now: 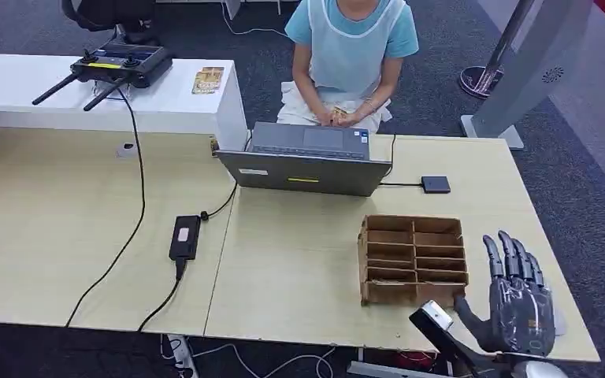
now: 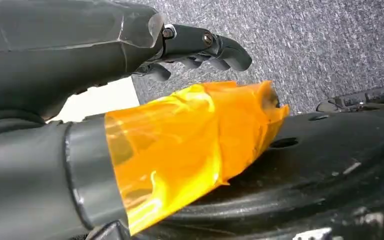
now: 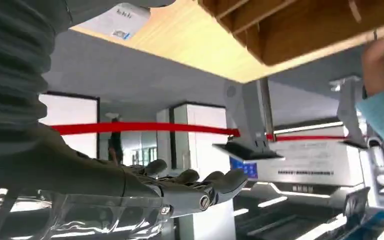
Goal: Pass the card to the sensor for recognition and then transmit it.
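**Right hand empty at tabletop corner, card not yet picked**

Right hand (image 1: 517, 295) hovered over the near right corner of the pale wooden tabletop (image 1: 299, 260), fingers straight and spread, holding nothing. The brown cardboard compartment box (image 1: 413, 258) sat just beside it, on the thumb side. Couldn't tell whether any slot held a card. The two card-like items I could see were small and tan, one on the white counter at the back left, the other in the hands of the seated person (image 1: 352, 55) in a light blue apron, well beyond the hand, behind the grey laptop (image 1: 307, 161). The small black flat sensor pad (image 1: 436, 184) lay past the box, cabled to the laptop.

Left hand (image 2: 200, 47) hung low over grey carpet, fingers loosely curled, nothing in them; orange tape wrapped its thumb.

Judgement: reach step. Approach the box from above, pinch the card by its edge, keep clear of the dividers. The tabletop edge ran close by the hand's outer side, so little margin there. Open room lay ahead toward the pad.
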Controlling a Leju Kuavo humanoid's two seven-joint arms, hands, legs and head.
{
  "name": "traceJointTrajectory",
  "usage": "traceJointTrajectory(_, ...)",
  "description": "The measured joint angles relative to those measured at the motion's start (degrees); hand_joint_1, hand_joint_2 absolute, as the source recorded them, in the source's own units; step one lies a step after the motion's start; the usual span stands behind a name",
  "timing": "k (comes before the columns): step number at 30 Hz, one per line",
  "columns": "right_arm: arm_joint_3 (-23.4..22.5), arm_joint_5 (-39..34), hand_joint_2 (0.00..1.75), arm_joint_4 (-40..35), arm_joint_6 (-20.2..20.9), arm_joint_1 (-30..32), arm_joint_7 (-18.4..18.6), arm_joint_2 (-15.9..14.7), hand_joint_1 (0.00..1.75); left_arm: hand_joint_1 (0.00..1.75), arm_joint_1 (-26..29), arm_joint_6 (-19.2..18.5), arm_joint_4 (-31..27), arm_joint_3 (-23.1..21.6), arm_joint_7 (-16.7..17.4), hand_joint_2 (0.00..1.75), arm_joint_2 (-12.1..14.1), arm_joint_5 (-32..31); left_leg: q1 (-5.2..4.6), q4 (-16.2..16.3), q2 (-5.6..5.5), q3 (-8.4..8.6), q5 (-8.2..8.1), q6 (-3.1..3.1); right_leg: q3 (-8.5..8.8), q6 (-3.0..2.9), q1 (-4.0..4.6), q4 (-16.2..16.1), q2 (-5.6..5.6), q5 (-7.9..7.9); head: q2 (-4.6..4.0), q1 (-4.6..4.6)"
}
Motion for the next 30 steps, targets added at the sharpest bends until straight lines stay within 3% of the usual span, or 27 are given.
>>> traceJointTrajectory(13,-0.7,-5.42,1.75,2.67,4.52,-0.13,-3.01,-3.93,0.0,0.0,0.01,-0.24,0.0,-1.64,-0.24,0.0,0.39,0.61,0.0,0.0,0.01,0.0,0.0,0.0,-0.01,0.0,0.0,0.0,0.0,0.0,0.0,0.0)
traceJointTrajectory(30,-0.7,-5.48,1.75,5.46,4.79,-2.41,-3.84,-4.65,0.0,0.0,0.01,-0.48,0.0,-2.67,-0.26,0.0,0.57,0.79,0.0,0.0,0.01,0.0,0.0,0.0,-0.01,0.0,0.0,0.0,0.0,0.0,-0.02,0.0)
